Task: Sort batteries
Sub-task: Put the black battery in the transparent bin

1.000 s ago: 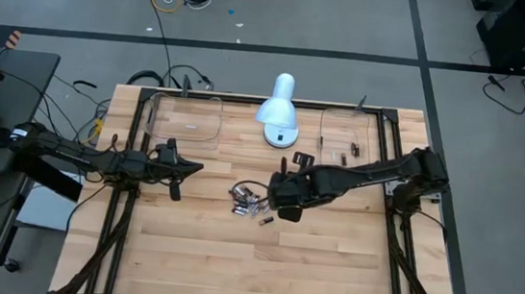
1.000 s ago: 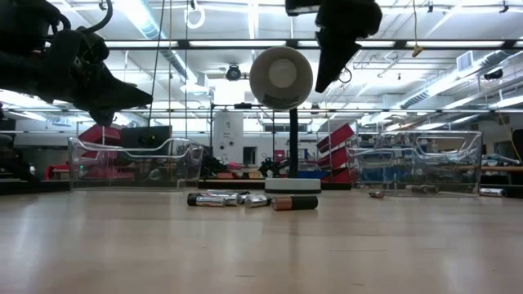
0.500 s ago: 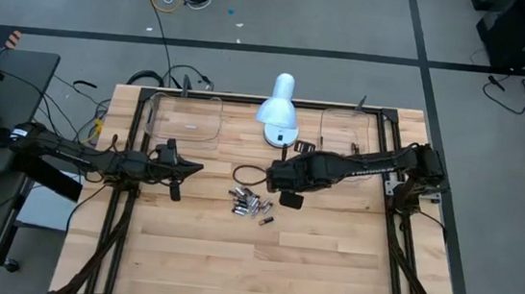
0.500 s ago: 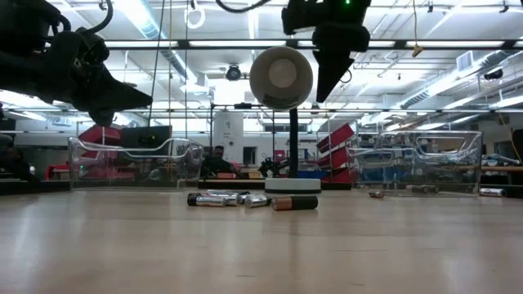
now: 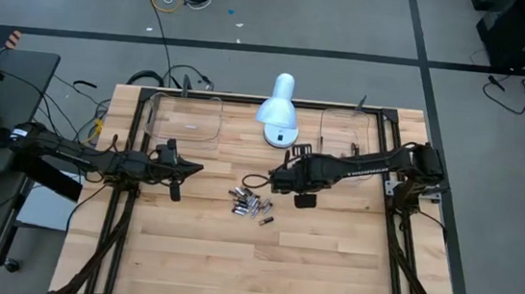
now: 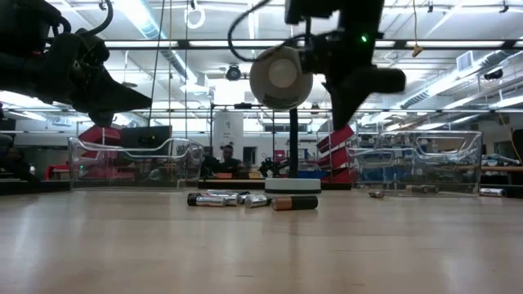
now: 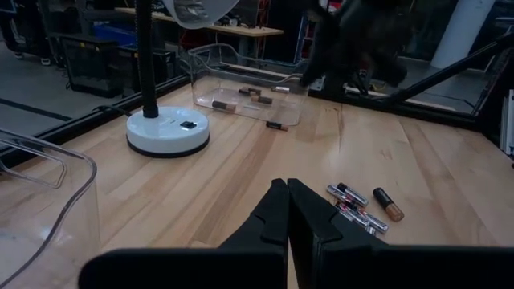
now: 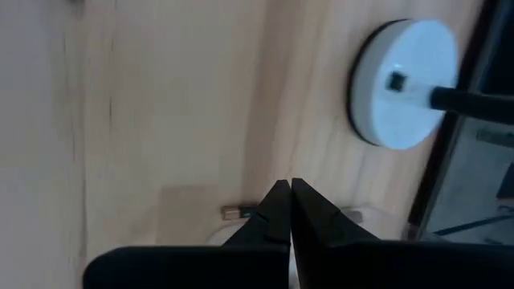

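High view shows the batteries (image 5: pixel 251 204) clustered on the table just in front of the white desk lamp (image 5: pixel 280 113). Right gripper (image 5: pixel 304 198) hovers beside that lamp, fingers pressed together and empty; left gripper (image 5: pixel 175 190) waits well left of the lamp, fingers likewise together.

No readable text, labels, brands or numbers in any view. Batteries (image 5: pixel 251 204) near bench (image 5: pixel 328 269) centre: markings too small to make out. Lamp (image 5: pixel 278 112) at far edge: no visible lettering.

Individual batteries (image 5: pixel 251 205) too small
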